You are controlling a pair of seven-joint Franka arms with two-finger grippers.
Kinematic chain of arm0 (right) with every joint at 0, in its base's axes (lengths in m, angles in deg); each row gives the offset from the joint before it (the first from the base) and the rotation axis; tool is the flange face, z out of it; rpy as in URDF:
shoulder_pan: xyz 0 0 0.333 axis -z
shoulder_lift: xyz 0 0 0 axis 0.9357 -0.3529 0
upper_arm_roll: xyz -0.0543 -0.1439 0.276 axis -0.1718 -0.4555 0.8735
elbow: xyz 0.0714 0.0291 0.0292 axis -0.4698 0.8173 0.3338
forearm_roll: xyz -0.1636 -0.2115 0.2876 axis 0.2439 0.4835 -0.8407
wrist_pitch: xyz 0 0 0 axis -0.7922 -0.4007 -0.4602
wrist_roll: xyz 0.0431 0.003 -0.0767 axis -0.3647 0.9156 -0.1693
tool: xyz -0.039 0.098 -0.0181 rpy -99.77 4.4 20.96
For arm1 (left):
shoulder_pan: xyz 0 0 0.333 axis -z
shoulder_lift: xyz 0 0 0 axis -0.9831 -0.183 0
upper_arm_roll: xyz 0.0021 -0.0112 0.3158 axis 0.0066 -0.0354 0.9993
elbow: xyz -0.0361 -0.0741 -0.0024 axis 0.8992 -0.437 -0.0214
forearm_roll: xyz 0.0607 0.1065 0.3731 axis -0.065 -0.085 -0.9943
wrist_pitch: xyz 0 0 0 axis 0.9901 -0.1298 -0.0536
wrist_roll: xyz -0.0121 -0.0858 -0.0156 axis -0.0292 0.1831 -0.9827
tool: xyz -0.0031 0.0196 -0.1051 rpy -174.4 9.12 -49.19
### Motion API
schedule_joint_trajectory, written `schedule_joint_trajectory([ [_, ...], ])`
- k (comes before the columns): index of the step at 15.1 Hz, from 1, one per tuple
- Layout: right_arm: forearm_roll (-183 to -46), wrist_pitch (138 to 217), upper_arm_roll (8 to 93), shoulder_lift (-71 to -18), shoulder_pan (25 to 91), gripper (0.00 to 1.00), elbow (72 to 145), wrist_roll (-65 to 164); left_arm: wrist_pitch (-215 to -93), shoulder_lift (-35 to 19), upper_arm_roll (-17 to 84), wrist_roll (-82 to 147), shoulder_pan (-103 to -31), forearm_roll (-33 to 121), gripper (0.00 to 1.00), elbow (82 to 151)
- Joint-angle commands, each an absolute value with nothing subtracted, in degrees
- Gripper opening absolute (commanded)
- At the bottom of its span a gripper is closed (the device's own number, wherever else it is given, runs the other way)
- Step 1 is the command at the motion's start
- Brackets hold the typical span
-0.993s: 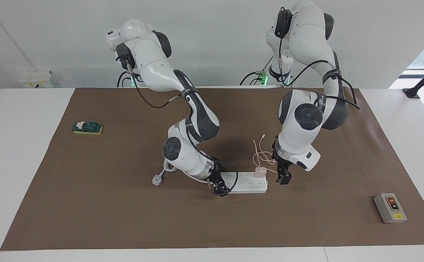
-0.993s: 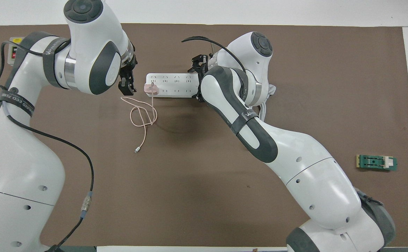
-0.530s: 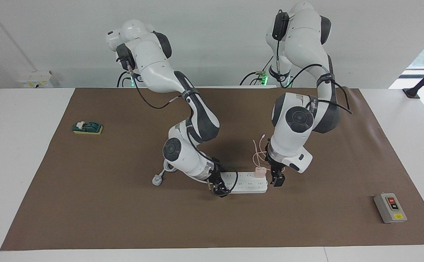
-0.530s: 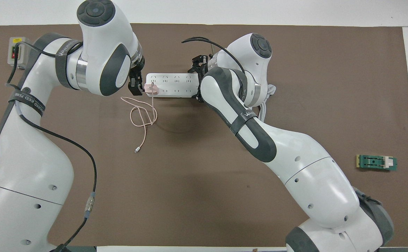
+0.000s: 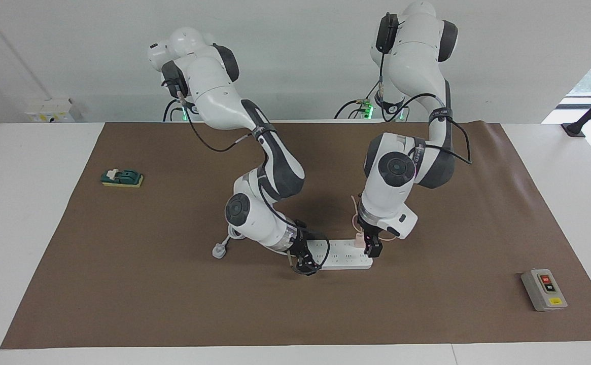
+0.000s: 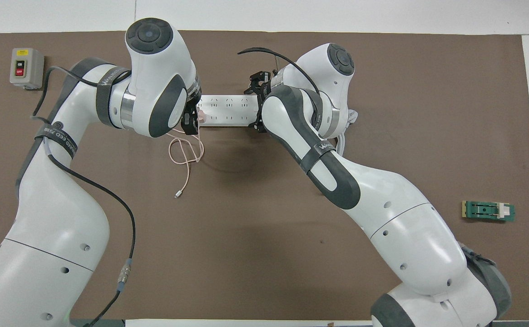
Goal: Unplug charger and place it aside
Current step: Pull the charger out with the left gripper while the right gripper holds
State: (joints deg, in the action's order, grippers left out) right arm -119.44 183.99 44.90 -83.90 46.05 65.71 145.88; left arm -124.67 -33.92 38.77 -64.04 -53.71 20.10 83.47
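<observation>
- Facing view: the long white power strip (image 5: 343, 255) lies flat on the brown mat (image 5: 173, 304), and everything here is placed from it.
- The charger (image 5: 358, 240), a small pink cube, is plugged into the power strip at the end toward the left arm.
- Its thin pink cable (image 6: 183, 154) curls on the mat nearer to the robots than the power strip.
- The left gripper (image 5: 372, 248) is coming toward the charger from above, with its fingers apart but not yet on either side of the cube. It is not squeezing it.
- The right gripper (image 5: 303, 263) is on the other end of the power strip. Its fingers are apart.
- A white plug (image 5: 218, 250) with a thick cord lies just past that end of the power strip.
- A grey switch box (image 5: 544, 289) sits well apart from the power strip, toward the left arm's end.
- A green block (image 5: 122, 178) sits well apart from the power strip, toward the right arm's end.
</observation>
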Motion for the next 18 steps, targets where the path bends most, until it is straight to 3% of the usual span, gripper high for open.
schedule_joint_trajectory([
  [1,-120.0,187.0,45.4,-85.5,46.7,1.0,64.1,146.1,-126.5,-31.0,39.5,-64.7,-53.0,20.6,1.0,88.0],
  [6,-120.0,186.9,45.4,-85.5,46.7,1.0,64.0,146.1,-134.5,-28.9,39.5,-64.8,-52.6,20.6,1.0,94.6],
  [10,-120.0,186.3,45.4,-85.4,46.8,1.0,64.0,146.1,-134.8,-28.8,39.5,-64.8,-52.6,20.6,1.0,95.0],
  [16,-120.0,186.4,45.4,-85.5,46.9,1.0,64.0,146.1,-134.7,-28.6,39.6,-64.8,-51.9,20.5,0.91,95.2],
  [18,-120.0,186.4,45.4,-85.4,46.9,1.0,64.0,146.2,-134.7,-28.6,39.6,-64.7,-51.9,20.3,0.82,95.2],
])
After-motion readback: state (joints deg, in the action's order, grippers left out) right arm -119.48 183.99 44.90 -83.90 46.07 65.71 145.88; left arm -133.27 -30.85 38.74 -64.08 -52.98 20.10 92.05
